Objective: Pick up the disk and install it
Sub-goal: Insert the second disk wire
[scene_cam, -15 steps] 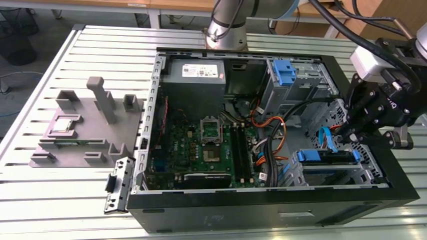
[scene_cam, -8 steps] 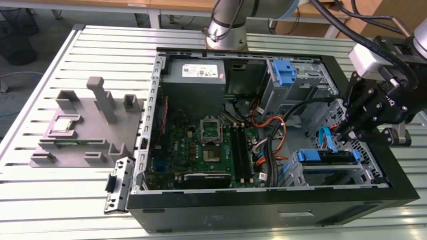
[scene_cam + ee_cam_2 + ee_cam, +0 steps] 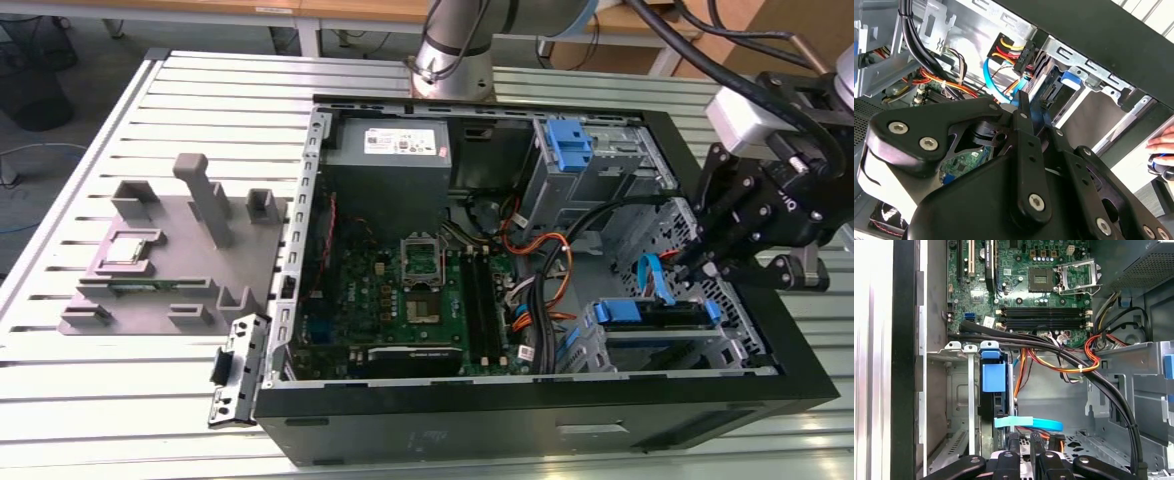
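The disk (image 3: 650,312) sits edge-up in the lower drive bay of the open computer case (image 3: 534,425), at the exterior view's right, with its bright blue carrier showing. In the first wrist view the carrier's blue tab (image 3: 991,376) stands in the bay slot. In the second wrist view it is a blue tab (image 3: 1072,77) beyond the fingers. My black gripper (image 3: 683,268) hangs just above and behind the disk, beside a light blue data cable (image 3: 1029,423). Its fingers (image 3: 1013,442) stand close together, part open, with nothing visible between them. The gripper (image 3: 1031,112) is apart from the disk.
Inside the case are the motherboard (image 3: 414,290), a grey power supply (image 3: 387,140), a second blue bracket (image 3: 567,140) in the upper bay and orange and black cable bundles (image 3: 1089,360). A grey fixture (image 3: 174,250) lies at the exterior view's left. A person's hand (image 3: 1161,145) rests outside the case.
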